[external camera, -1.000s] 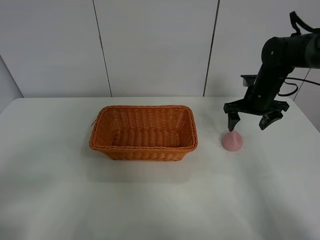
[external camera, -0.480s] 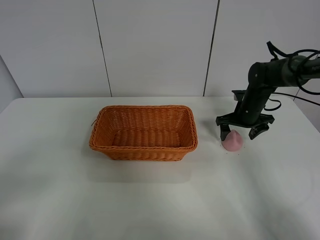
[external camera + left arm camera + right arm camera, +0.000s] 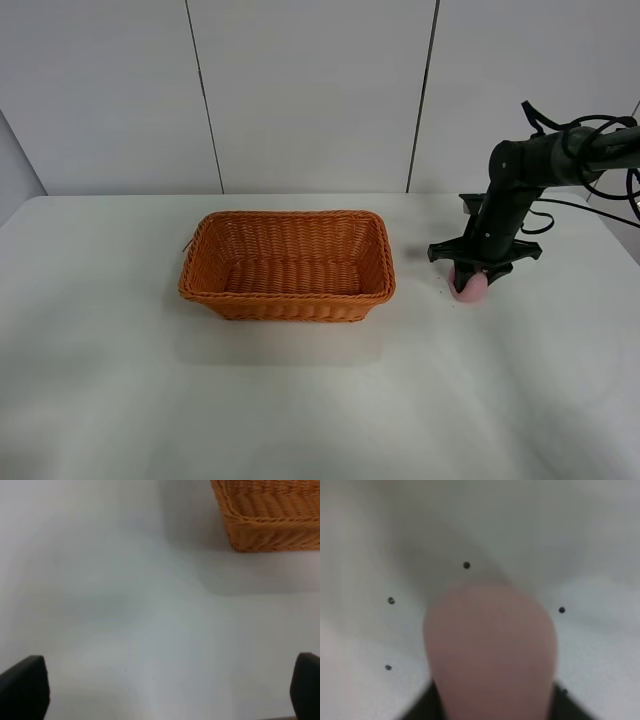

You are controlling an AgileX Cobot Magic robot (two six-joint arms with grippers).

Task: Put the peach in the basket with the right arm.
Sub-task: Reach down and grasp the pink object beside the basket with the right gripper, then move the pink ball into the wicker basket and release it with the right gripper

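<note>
A white bench is standing before pale wall panels, carrying the basket, whose woven floor is lying in full view. The peach is sitting just right of the basket, outside it. The right hand is straddling it, though whether it is squeezing cannot be told, and the left hand is hanging spread wide well away from the basket.

No text, label, brand, number or sign can be read in any view. The only marks are a few small dark dots scattered on the white tabletop around the peach, seen in the right wrist view; they form no letter or figure.
</note>
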